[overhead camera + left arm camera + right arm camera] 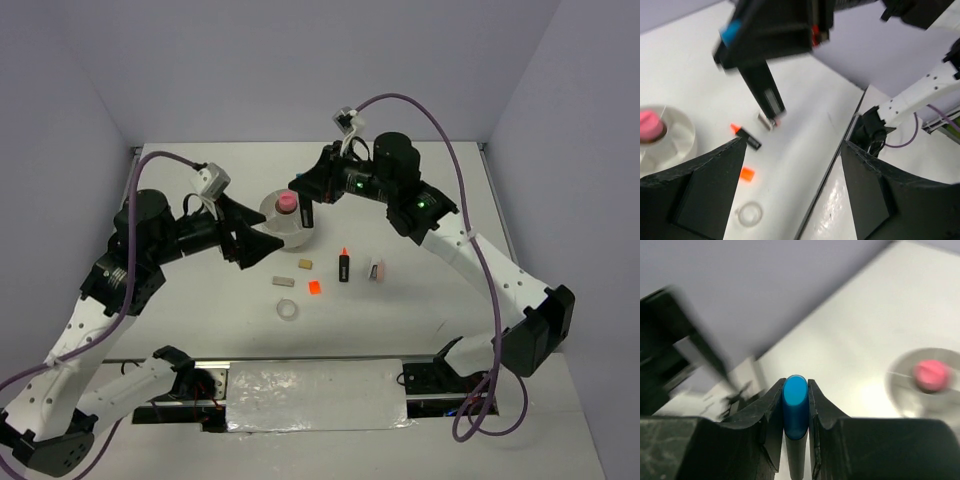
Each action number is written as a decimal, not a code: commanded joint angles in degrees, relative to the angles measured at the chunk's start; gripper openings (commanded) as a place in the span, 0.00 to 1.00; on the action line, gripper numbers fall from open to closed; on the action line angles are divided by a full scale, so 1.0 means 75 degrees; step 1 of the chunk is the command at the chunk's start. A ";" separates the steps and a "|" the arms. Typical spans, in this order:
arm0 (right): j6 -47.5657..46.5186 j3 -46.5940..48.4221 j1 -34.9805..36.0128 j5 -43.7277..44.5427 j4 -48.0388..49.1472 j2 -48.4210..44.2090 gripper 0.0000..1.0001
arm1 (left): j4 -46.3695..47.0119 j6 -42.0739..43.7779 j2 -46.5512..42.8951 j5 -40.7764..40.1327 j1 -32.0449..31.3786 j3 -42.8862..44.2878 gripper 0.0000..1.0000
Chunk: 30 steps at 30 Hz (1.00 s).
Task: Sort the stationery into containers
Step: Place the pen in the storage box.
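The round white tub [272, 232] stands at the table's middle with a pink tube [287, 203] upright in it. My left gripper [262, 232] is open and empty right beside the tub's left rim; in its own view its fingers [705, 195] frame the orange square and the tape ring. My right gripper [308, 192] hangs over the tub's right edge, shut on a black marker [306, 214] with a blue cap [795, 395]. In front of the tub lie an orange-capped marker [343, 266], an orange square [314, 287], a tan eraser [283, 281], a smaller tan piece [305, 264] and a clear tape ring [287, 310].
A pale eraser [377, 270] lies right of the orange-capped marker. A silver sheet [315, 395] covers the near edge between the arm bases. Grey walls close in the table on three sides. The table edge [835, 160] runs through the left wrist view.
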 commanded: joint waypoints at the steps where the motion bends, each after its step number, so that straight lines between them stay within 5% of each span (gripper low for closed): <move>1: -0.0736 0.0097 -0.0060 0.2959 -0.0334 0.0284 0.00 | -0.0990 0.0514 -0.0425 -0.0894 0.0035 -0.0019 0.90; 4: -0.0561 -0.0161 -0.0142 0.5186 -0.0182 0.0905 0.00 | -0.1753 0.0597 -0.0648 -0.1457 0.0023 0.0192 0.94; 11: -0.0011 0.0528 -0.0165 0.7338 0.0253 0.2347 0.00 | -0.2398 0.0339 -0.1093 -0.1680 0.0035 0.0134 0.99; 20: 0.0517 0.1385 -0.0189 0.7728 0.0124 0.3765 0.00 | -0.2796 0.0315 -0.1199 -0.1962 0.0023 0.0333 0.99; 30: 0.0916 0.0953 -0.0002 0.7611 0.0462 0.4036 0.01 | -0.3020 0.0538 -0.1188 -0.1939 0.0035 0.0427 0.99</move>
